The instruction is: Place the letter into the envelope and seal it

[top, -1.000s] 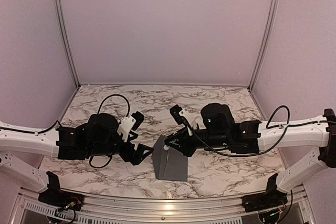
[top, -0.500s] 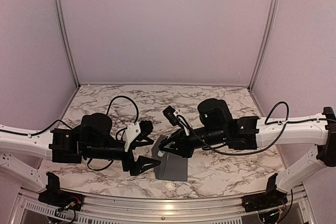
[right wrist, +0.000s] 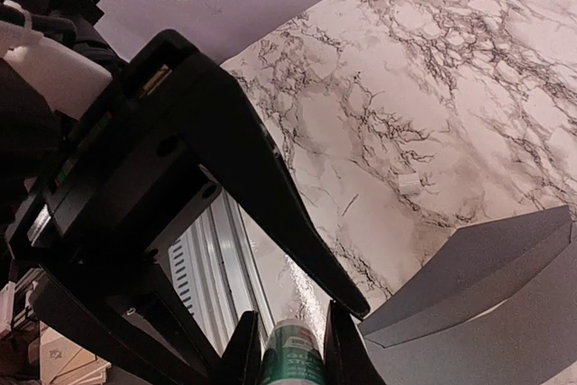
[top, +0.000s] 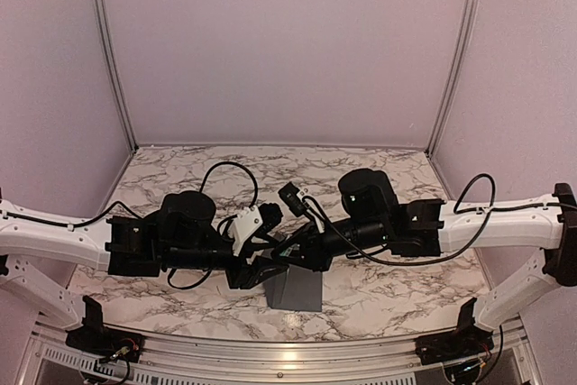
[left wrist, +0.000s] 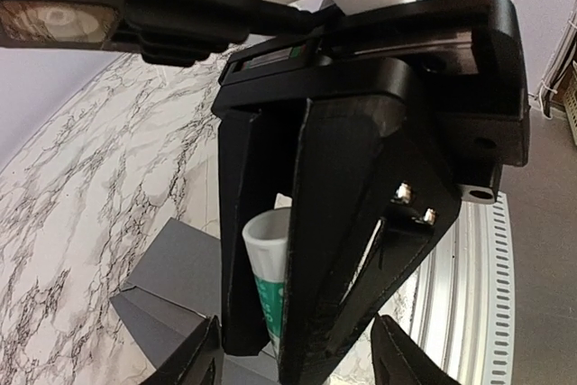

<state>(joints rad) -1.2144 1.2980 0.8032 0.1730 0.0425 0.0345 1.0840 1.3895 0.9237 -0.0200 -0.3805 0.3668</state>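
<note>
Marble table (top: pixel 384 160) bears the envelope (top: pixel 294 291), partly hidden by right hand (right wrist: pixel 290 335) pinching tube (left wrist: pixel 269 254).

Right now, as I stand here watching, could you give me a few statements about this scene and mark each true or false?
1. The right pincer grips a small white-and-green tube. True.
2. The left pincer holds the envelope. False: it stands open, facing the tube, and holds nothing.
3. The dark grey envelope rests on the marble table. True.
4. The two pincers are at opposite ends of the table. False: they meet close together, just above the envelope.
</note>
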